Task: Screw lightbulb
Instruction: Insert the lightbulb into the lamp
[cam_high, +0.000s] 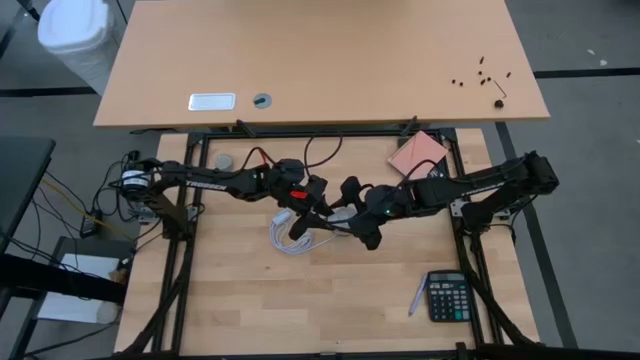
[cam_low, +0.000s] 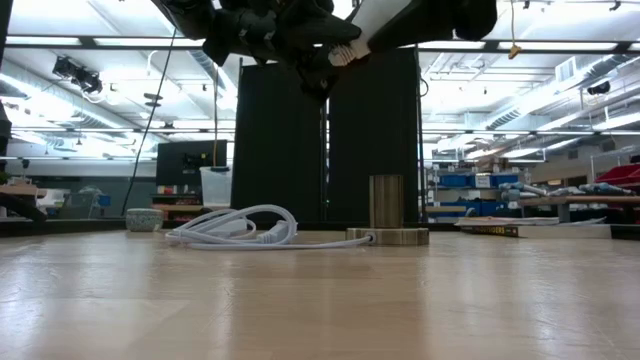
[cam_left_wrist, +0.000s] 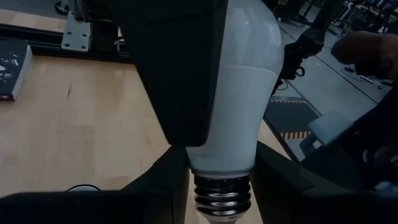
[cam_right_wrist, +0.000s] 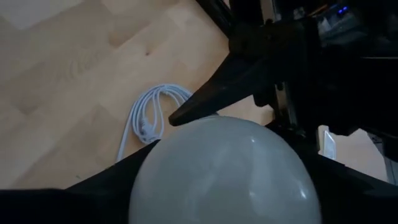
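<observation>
The white lightbulb (cam_left_wrist: 233, 93) hangs in the air over the table's middle, held between both grippers, and shows small in the high view (cam_high: 341, 211). Its silvery screw base (cam_left_wrist: 222, 198) points back toward my left arm. Its round dome (cam_right_wrist: 224, 171) faces my right arm. My left gripper (cam_high: 322, 197) comes from the table's left, my right gripper (cam_high: 352, 205) from the right; both are shut on the bulb. The round socket (cam_low: 387, 215) stands on the table below, its coiled white cable (cam_high: 290, 236) beside it. My left gripper pinches the bulb's narrow neck (cam_left_wrist: 221, 158), just above the screw base, between its two fingers (cam_left_wrist: 155, 183). The fingers lie along the bulb and slant slightly down. The bulb is lifted clear, dome pointing away. My right gripper has its two fingers (cam_right_wrist: 93, 190) on opposite sides of the wide dome (cam_right_wrist: 158, 155), coming from the table's right and slanting down. One finger (cam_left_wrist: 177, 68) lies flat along the dome's side; the other is hidden behind the bulb.
A calculator (cam_high: 449, 297) and a pen (cam_high: 415, 298) lie near the front right. A pink pad (cam_high: 417, 155) sits at the back right, a small grey puck (cam_high: 224, 160) at the back left. A second table (cam_high: 320, 60) stands beyond.
</observation>
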